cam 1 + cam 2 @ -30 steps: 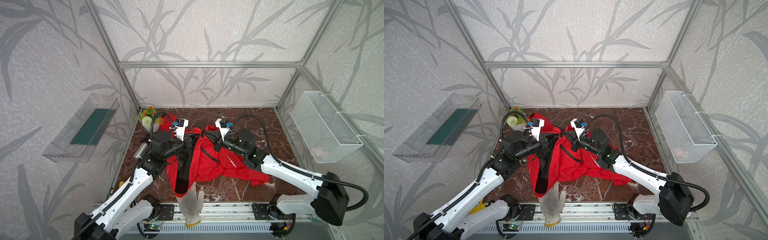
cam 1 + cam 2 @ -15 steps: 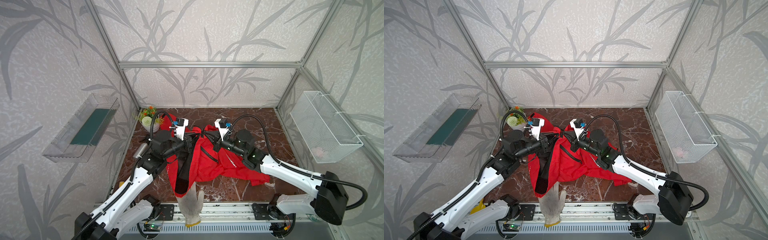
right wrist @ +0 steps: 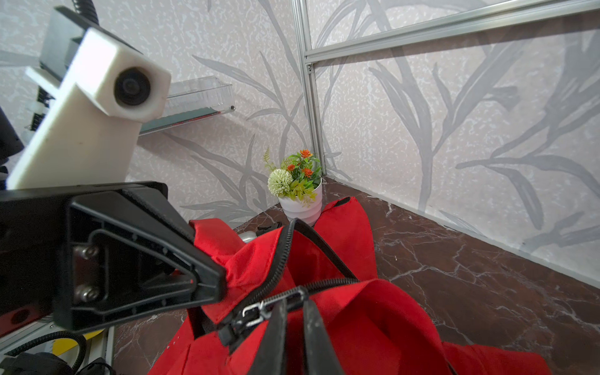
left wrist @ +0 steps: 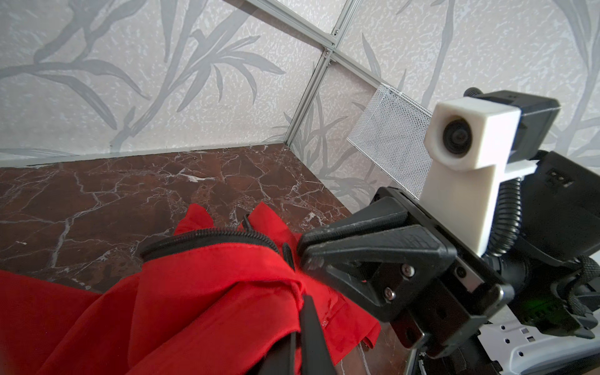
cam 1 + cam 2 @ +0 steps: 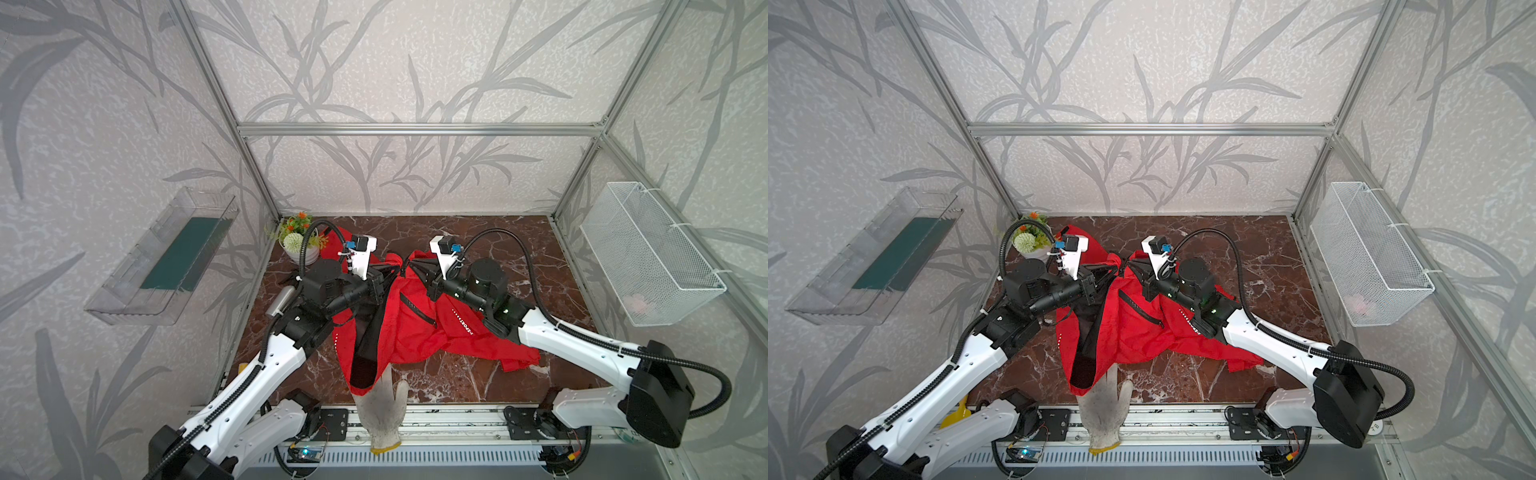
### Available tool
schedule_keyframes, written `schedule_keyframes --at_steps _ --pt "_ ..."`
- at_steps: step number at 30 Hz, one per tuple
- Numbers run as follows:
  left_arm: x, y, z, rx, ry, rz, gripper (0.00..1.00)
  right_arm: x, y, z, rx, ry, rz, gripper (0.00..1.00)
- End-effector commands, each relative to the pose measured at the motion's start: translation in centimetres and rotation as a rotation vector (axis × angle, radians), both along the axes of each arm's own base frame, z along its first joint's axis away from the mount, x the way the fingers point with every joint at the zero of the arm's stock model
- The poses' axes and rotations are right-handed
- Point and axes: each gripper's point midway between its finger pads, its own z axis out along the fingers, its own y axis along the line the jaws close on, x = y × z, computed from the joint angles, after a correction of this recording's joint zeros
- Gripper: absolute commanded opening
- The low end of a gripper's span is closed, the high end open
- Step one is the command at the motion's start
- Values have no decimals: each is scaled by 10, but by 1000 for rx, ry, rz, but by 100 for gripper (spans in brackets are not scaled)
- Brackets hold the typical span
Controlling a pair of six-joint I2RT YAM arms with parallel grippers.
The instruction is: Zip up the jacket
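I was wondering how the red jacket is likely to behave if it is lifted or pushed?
The jacket will probably flop and drape, not hold shape: its fabric lies crumpled in folds. It looks thin, so likely light for its size. Pushed, it would probably bunch up on the tabletop rather than slide whole.

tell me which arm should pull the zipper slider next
Likely right. The right end effector sits at the slider, jaws slightly apart. The left end effector is clamped on the jacket close by, anchoring it.
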Motion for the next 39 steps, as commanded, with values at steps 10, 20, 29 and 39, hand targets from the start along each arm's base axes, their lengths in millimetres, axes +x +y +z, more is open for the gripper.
schedule_keyframes --at_steps 10,20,29,39 --pt "-4 1 15 -4 -34 -16 0 -8 -4 32 -125 -56 92 45" --pt "-4 1 17 -3 -36 -16 0 -2 -4 25 -246 -8 202 48" --pt "-5 1 19 -3 -39 -16 0 -3 8 18 -307 15 293 48" --pt "-4 2 18 1 -38 -11 0 -2 17 13 -346 29 349 49"
